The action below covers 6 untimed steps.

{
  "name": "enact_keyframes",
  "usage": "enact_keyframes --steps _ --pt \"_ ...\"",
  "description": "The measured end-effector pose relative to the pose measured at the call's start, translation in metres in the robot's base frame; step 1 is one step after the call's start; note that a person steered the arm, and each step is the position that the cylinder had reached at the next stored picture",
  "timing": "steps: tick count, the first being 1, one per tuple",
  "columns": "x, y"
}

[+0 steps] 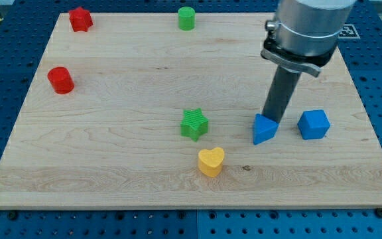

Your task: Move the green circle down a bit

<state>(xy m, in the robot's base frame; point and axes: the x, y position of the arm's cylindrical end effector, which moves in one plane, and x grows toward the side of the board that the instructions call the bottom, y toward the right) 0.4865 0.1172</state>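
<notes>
Green circle (186, 18) at the far edge of the board, left of centre; my tip (269, 118) is well away, nearer and to its right.

Left to right: a red block (61, 79) lies at the left side, a red star-like block (80, 19) at the far left corner, then the green circle standing alone at the far edge. A green star (193, 124) and a yellow heart (211, 161) sit nearer, about mid-board. My tip stands just behind the blue triangle (264, 129), apparently touching or nearly so, with a blue cube (313, 124) to its right. The circle lies well apart, far and left of the tip. Being round, it has no long axis to consider. There is no pincer: the arm ends in a plain rod holding nothing, nearly upright, leaning slightly. Judgement: the tip must pass to the circle's far side before pushing it nearer.
</notes>
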Motion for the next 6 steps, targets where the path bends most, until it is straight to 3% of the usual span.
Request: enact_keyframes --steps 2,6 --pt "-0.022 -0.056" --pt "-0.207 -0.213"
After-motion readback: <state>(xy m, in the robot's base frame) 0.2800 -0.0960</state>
